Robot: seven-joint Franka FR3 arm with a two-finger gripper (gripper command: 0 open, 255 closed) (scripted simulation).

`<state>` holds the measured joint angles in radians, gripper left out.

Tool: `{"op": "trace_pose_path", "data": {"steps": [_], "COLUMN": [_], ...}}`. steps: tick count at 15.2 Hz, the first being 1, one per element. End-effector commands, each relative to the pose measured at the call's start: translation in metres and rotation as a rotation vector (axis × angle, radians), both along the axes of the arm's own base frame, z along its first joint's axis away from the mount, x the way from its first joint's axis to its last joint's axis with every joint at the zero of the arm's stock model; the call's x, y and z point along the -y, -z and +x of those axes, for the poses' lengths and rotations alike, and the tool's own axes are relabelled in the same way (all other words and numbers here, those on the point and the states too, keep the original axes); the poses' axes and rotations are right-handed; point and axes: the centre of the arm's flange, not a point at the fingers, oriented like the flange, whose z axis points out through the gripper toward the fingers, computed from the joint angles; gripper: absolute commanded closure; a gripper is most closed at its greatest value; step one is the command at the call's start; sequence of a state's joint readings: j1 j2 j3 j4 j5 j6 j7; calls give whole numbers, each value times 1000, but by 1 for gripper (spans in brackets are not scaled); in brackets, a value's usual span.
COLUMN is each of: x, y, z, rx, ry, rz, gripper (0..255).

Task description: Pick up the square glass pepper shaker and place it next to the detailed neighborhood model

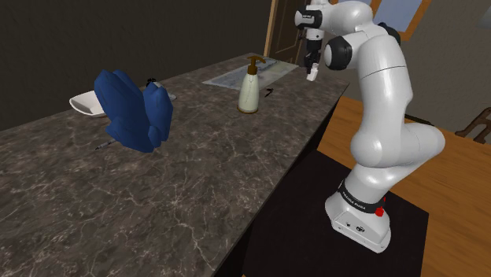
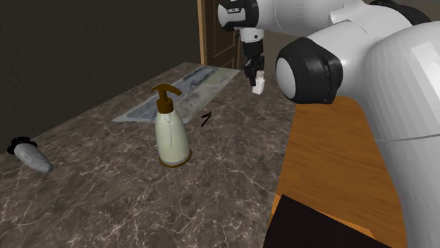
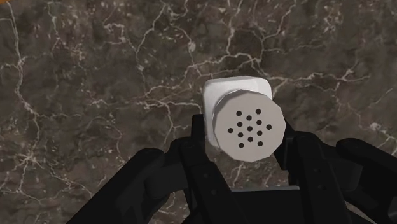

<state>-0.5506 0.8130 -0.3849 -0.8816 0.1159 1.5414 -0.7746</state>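
A small white square pepper shaker [image 3: 245, 118] with a round perforated top is clasped between my black fingers [image 3: 198, 145]. My gripper [image 2: 252, 70] is shut on the shaker [image 2: 258, 83] and holds it in the air over the far end of the dark marble counter [image 1: 197, 181]. The neighborhood model [image 2: 185, 88] is a flat, pale rectangular sheet lying on the counter, to the second exterior view's left of the gripper. In the shoulder view the gripper [image 1: 313, 68] hangs just right of the model [image 1: 250, 72], with the shaker [image 1: 312, 75] at its tip.
A cream soap dispenser [image 1: 249, 88] with a brown pump stands near the model. A small black item [image 2: 206, 118] lies beside it. A blue folded object [image 1: 134, 110] and a white bowl [image 1: 86, 104] sit farther along. A grey capped object [image 2: 29, 156] lies on the counter.
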Motion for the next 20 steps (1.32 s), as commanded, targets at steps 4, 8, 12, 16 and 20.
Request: {"op": "trace_pose_path", "data": {"steps": [4, 8, 12, 16, 20], "x": [2, 2, 2, 2, 2], "y": [26, 47, 68, 86, 86], "z": [1, 1, 1, 1, 1], "rx": [1, 1, 1, 1, 1], "ry": [-1, -1, -1, -1, -1], "rz": [0, 0, 0, 0, 0], "gripper": [255, 255, 255, 255, 255]}}
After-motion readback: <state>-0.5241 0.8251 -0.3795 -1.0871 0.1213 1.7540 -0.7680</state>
